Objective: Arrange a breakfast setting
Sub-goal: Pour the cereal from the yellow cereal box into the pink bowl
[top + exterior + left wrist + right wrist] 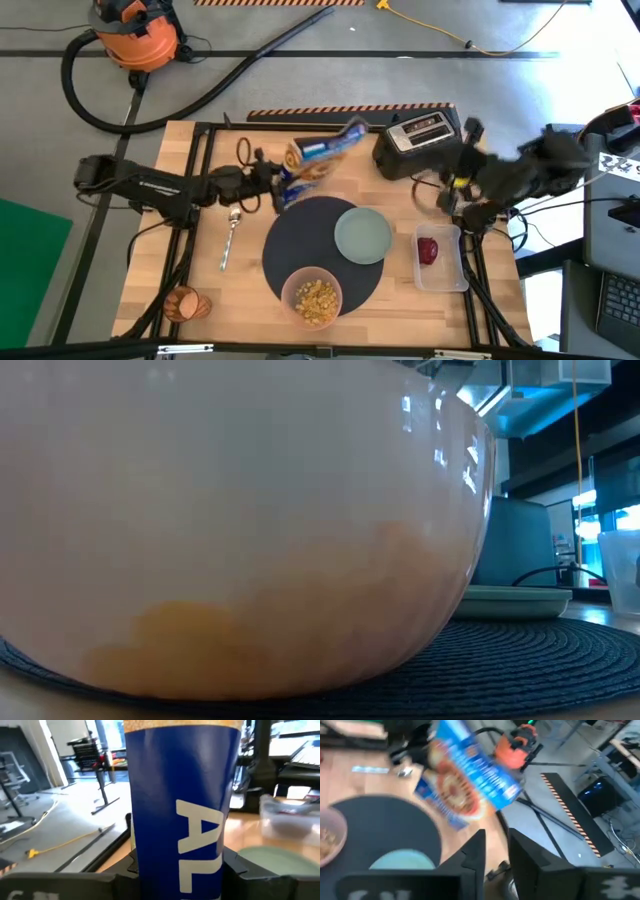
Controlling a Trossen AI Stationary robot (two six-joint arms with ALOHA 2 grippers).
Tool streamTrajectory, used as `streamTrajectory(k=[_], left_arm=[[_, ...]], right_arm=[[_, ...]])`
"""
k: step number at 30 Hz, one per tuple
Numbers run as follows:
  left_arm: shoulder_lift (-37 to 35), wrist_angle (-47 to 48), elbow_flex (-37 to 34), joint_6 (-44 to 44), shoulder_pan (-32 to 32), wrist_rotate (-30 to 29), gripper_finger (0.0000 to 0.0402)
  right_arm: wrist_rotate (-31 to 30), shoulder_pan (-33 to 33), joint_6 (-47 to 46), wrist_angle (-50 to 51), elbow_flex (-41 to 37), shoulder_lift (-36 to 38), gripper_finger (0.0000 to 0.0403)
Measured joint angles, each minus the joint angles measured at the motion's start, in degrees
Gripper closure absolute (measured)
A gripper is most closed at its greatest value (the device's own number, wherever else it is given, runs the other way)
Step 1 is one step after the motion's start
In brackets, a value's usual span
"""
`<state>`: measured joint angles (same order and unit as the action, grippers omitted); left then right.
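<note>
Wooden bench [210, 230] seen from above, contents listed left to right. Copper-brown cup [186, 302] at the near left corner, well apart from the left claw [272, 186]. Metal spoon [231, 232] just near-side of the left arm, off the mat's left edge. Left claw closed around the lower end of a tilted blue cereal box [318, 158], box wall filling the gap between the fingers [125, 880] in the left wrist view. Round dark-grey mat [300, 232] directly beneath and in front of that claw. Pink bowl [312, 296] holding cereal on the mat's near edge; pale green plate [362, 234] on the mat's right part. Black toaster [420, 140] at the far edge, between the two claws. Right claw [447, 194] raised beside the toaster, fingers [475, 852] close together with a narrow gap, nothing between them. Red apple [428, 250] inside a clear container [442, 280], just near-side of the right claw.
</note>
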<state>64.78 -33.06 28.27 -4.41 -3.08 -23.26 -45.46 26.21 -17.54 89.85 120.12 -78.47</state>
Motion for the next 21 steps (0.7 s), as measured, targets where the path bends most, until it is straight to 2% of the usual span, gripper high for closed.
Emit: streamTrajectory(k=[4, 6, 9, 13, 16, 18, 21], left_arm=[[-6.32, 1.51, -4.57, -0.5, -5.14, 5.65, 0.0276], [-9.45, 3.25, -5.65, -0.5, -7.23, 7.83, 0.0276], [-12.45, 6.65, -6.58, -0.27, -10.0, 10.92, 0.0276], [-13.71, 9.56, -7.38, -0.13, -12.14, 13.99, 0.0276], [-13.76, 8.83, -8.11, 0.64, -13.57, 15.7, 0.0276], [-13.78, 8.76, -8.59, 1.06, -15.05, 17.1, 0.0276], [-13.84, 7.51, -9.57, 1.35, -17.74, 20.07, 0.0276]], right_arm=[[0.34, 2.27, -0.1, -5.52, -11.31, 1.98, 0.039], [1.71, 3.18, 1.54, -12.48, -18.46, 3.83, 0.0393], [6.54, 3.58, 10.16, -32.6, -33.02, 8.38, 0.0386], [23.19, 1.62, 22.63, -66.22, -54.3, 14.93, 0.0389], [32.0, -0.3, 28.41, -87.71, -66.89, 17.42, 0.0382], [34.8, -1.27, 31.99, -98.02, -72.92, 17.92, 0.0365], [35.68, -2.72, 33.73, -107.45, -78.6, 17.68, 0.0323]])
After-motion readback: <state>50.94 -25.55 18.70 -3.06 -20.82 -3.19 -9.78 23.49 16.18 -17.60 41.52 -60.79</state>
